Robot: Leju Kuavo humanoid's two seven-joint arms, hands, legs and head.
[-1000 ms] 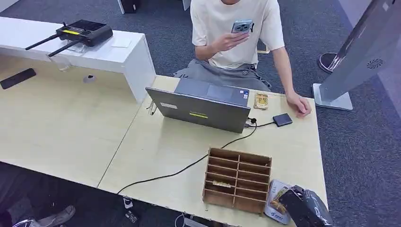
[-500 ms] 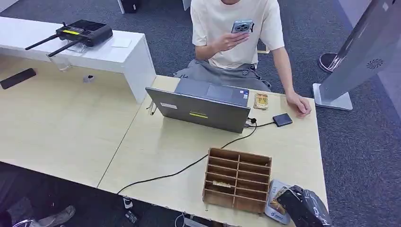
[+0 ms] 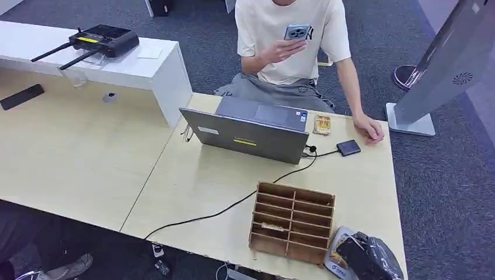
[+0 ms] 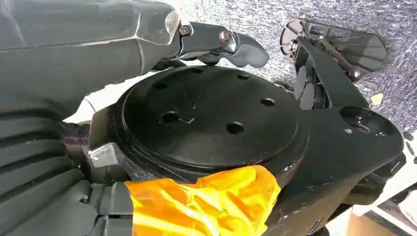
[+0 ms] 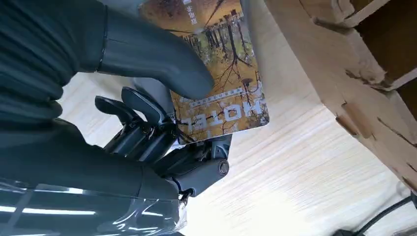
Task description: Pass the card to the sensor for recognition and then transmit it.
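1. Wooden slotted rack (image 3: 292, 221) sits at the near right of the pale table (image 3: 192, 175), one card lying in a near slot.
2. Right hand (image 3: 366, 256) is at the near right table corner, just right of the rack; thumb (image 5: 162, 59) presses a hotel card (image 5: 221, 83) against the dark fingers (image 5: 142, 110), so the card is pinched.
3. In the right wrist view the card hangs just above the table surface, beside the rack wall (image 5: 344, 64).
4. A white-blue packet (image 3: 337, 256) lies under or next to the right hand.
5. Left hand (image 4: 216, 42): thumb and fingers partly seen, nothing visible in it, cannot tell if curled or spread.
6. Small black sensor (image 3: 348, 147) at far right, cabled to a grey laptop (image 3: 248, 131).
7. Person's hand (image 3: 369, 128) rests on the table just right of the sensor; the other holds a phone (image 3: 296, 32).
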